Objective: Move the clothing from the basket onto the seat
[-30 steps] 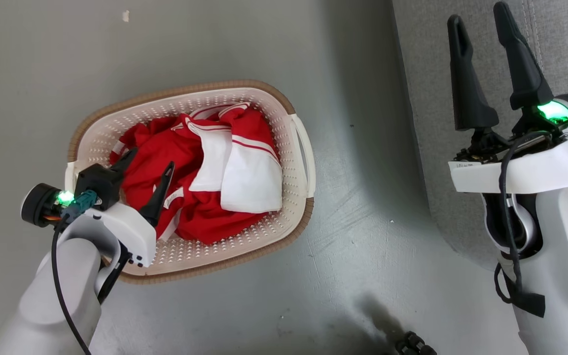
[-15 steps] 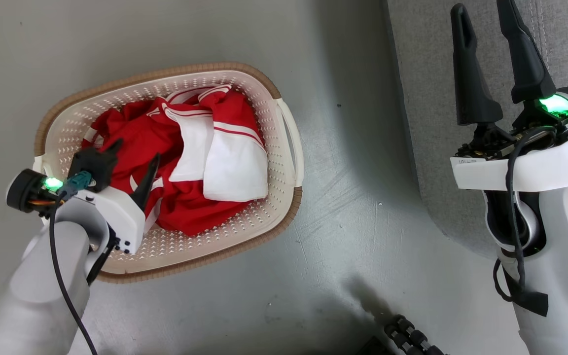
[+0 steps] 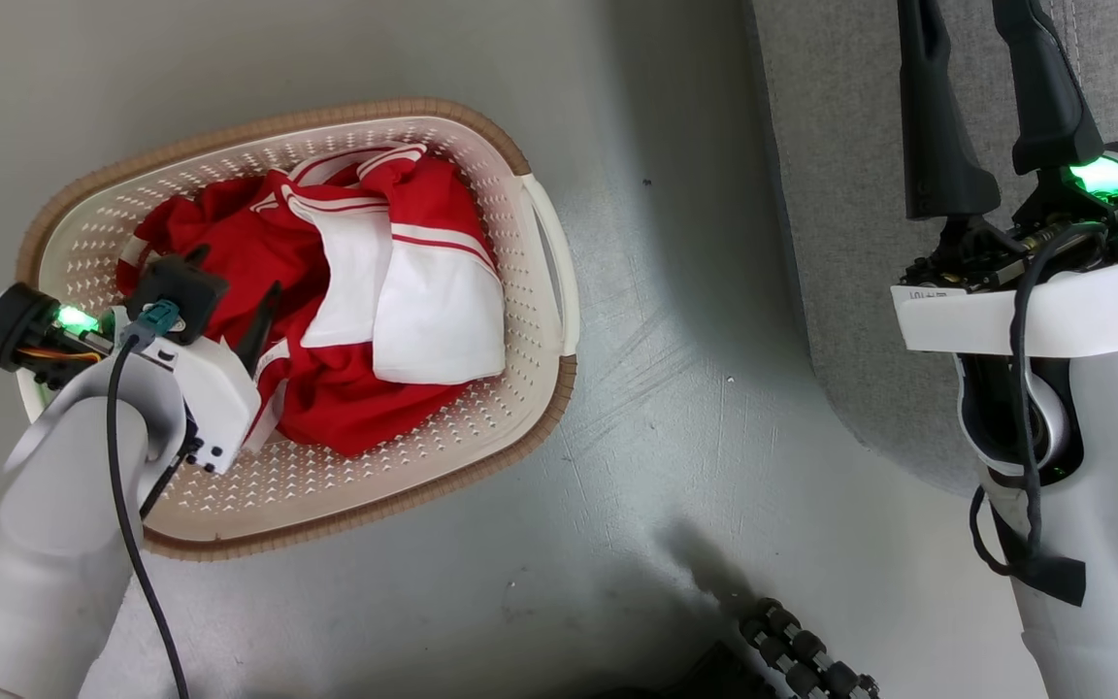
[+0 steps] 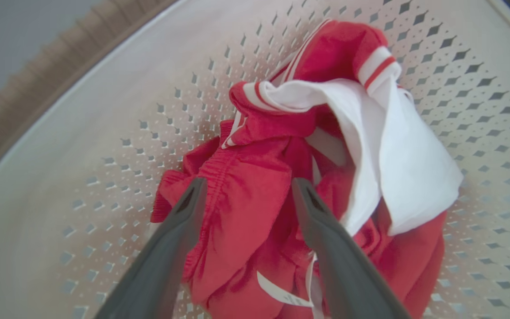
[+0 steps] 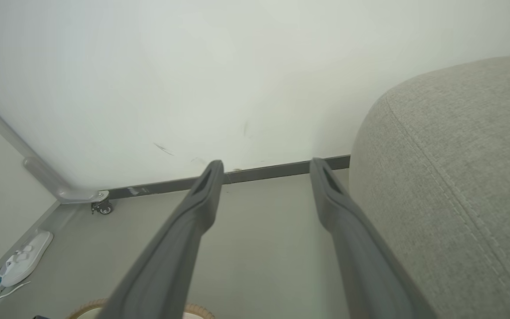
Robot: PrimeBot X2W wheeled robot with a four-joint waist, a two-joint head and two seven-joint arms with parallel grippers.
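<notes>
The clothing [image 3: 345, 291] is a crumpled bright red and white pile inside the cream basket [image 3: 481, 427] with its brown rim, standing on the grey floor. My left gripper [image 3: 237, 274] reaches down into the basket's left part. In the left wrist view it [image 4: 249, 184] is open, its two fingers straddling a fold of the red clothing [image 4: 246, 199]. My right gripper [image 3: 976, 29] is open and holds nothing, raised over the edge of the light grey seat [image 3: 840, 194]. The right wrist view shows it [image 5: 267, 164] open beside the seat [image 5: 458, 177].
Grey floor lies between the basket and the seat. A dark ribbed part [image 3: 792, 646] sits at the head view's bottom edge. In the right wrist view a white wall with a dark baseboard, a caster [image 5: 102, 206] and a white slipper [image 5: 25, 259] are ahead.
The head view has shifted, so the basket sits further left and higher. My left gripper has sunk deeper into the basket over the red fabric. The right gripper stays open.
</notes>
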